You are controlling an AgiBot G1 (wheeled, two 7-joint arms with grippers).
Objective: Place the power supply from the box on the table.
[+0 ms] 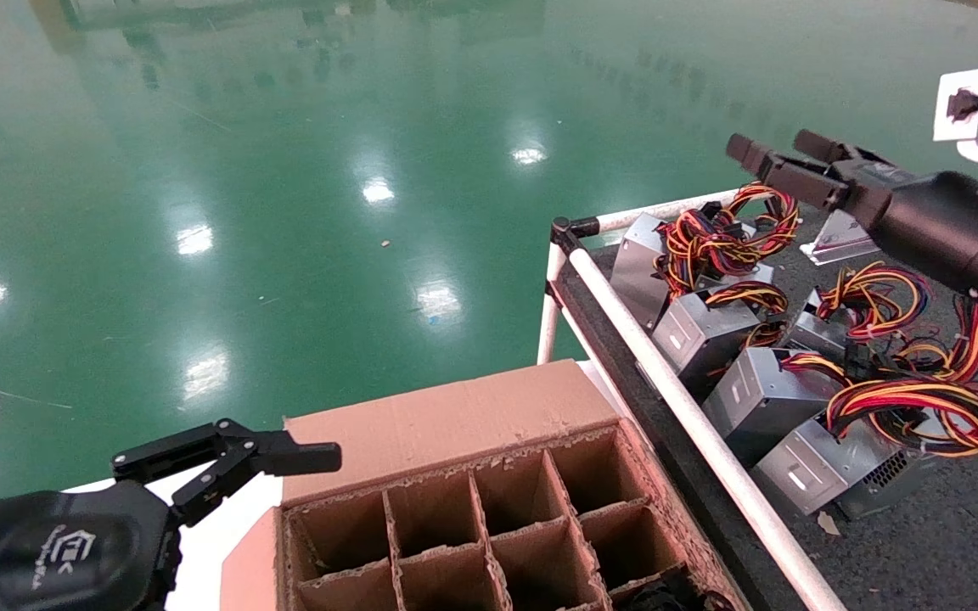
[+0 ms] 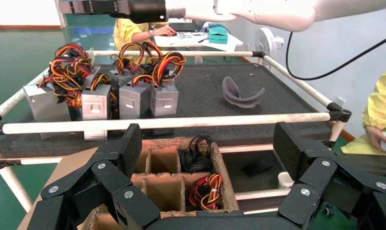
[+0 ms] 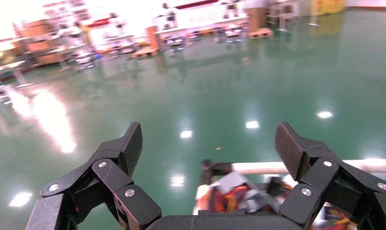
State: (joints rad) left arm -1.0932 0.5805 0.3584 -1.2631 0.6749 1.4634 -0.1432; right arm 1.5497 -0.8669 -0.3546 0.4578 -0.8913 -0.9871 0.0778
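Observation:
Several silver-grey power supplies [image 1: 761, 399] with red, yellow and black wire bundles stand in a row on the dark table [image 1: 922, 543], just inside its white rail [image 1: 693, 407]. My right gripper [image 1: 773, 146] hangs open and empty above the far end of that row; in its wrist view [image 3: 208, 139] the units [image 3: 234, 191] show blurred below. The brown divided box [image 1: 455, 416] sits beside the table. My left gripper [image 1: 230, 454] is open and empty over the box's outer side. Its wrist view [image 2: 208, 141] shows coloured wires [image 2: 205, 191] in one box cell and black wires [image 2: 195, 155] in another.
A white camera mount with a black plug and a metal bracket [image 1: 837, 238] is fixed to my right arm. A grey curved object [image 2: 241, 93] lies on the felt. A person in yellow [image 2: 378, 124] sits past the table corner. Glossy green floor surrounds everything.

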